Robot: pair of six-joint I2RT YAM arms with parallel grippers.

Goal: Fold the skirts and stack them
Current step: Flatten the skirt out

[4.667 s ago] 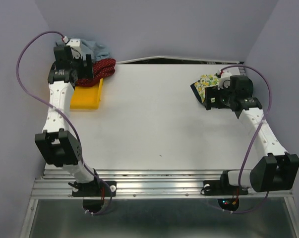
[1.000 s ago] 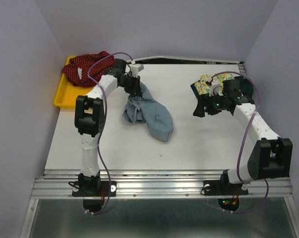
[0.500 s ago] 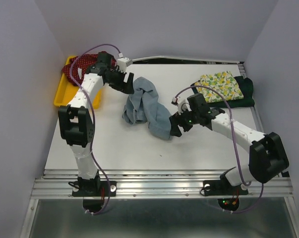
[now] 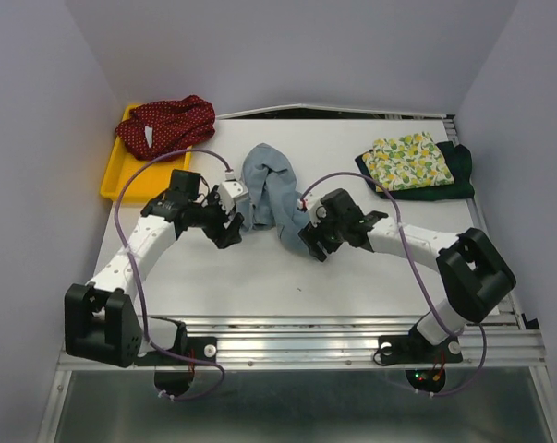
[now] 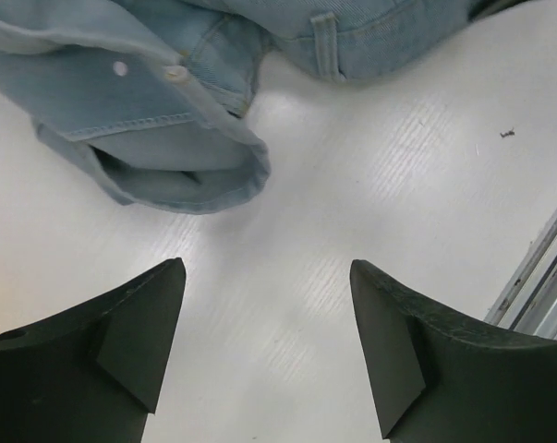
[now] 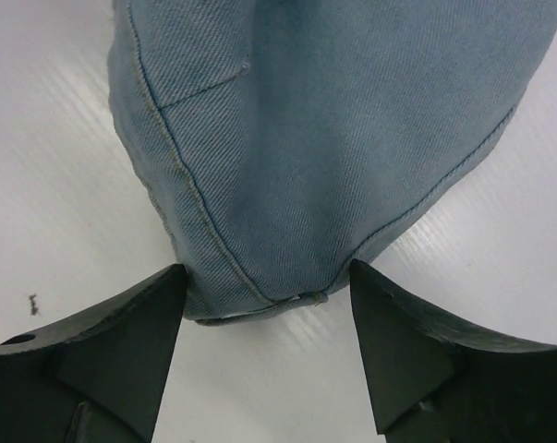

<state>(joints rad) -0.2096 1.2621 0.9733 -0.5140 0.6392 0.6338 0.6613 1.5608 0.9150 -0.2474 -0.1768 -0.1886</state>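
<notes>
A crumpled light-blue denim skirt (image 4: 271,192) lies mid-table. My left gripper (image 4: 226,233) is open just off the skirt's lower left; in the left wrist view only bare table lies between its fingers (image 5: 139,341), with the skirt's button edge (image 5: 167,138) ahead. My right gripper (image 4: 308,244) is open at the skirt's lower right end, and in the right wrist view the skirt's hem (image 6: 278,185) reaches between its fingertips (image 6: 389,332). A red white-dotted skirt (image 4: 167,122) is heaped on the yellow tray. A folded lemon-print skirt (image 4: 407,159) lies on a dark green one (image 4: 459,175).
The yellow tray (image 4: 119,177) sits at the back left against the wall. A metal rail (image 4: 296,332) runs along the near table edge by the arm bases. Purple-grey walls close in the left, back and right sides.
The left gripper let go of the denim skirt, swung from the tray side down to the skirt's lower left. The right gripper travelled left from the lemon-print skirt to the denim's lower end.
</notes>
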